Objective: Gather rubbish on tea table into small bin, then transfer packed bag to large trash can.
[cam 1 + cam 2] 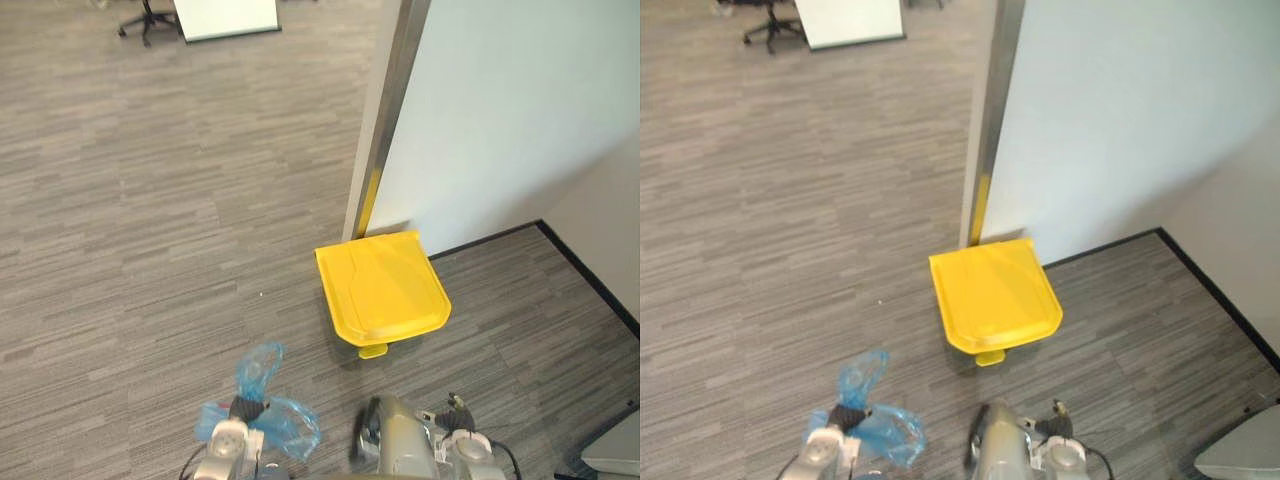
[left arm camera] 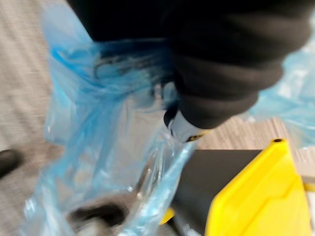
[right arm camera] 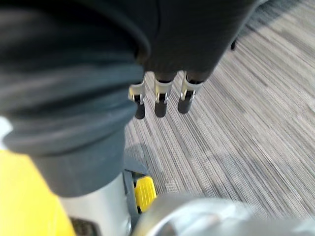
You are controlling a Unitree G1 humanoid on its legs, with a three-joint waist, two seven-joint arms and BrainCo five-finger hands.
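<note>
Evidently, blue bag (image 1: 287, 422) in left hand (image 2: 221, 83).

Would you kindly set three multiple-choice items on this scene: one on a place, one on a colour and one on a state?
1. Where does the trash can stand?
A. On the floor by the wall's metal post
B. On a table
C. Beside the office chair

2. What colour is the bag?
A. Black
B. Blue
C. White

3. How is the lid?
A. Shut
B. Propped open
C. Taken off

Answers:
1 A: the trash can sits on the floor at the foot of the post that edges the wall.
2 B: the bag is clear blue plastic in both eye views.
3 A: the yellow lid lies flat over the trash can's top.
</note>
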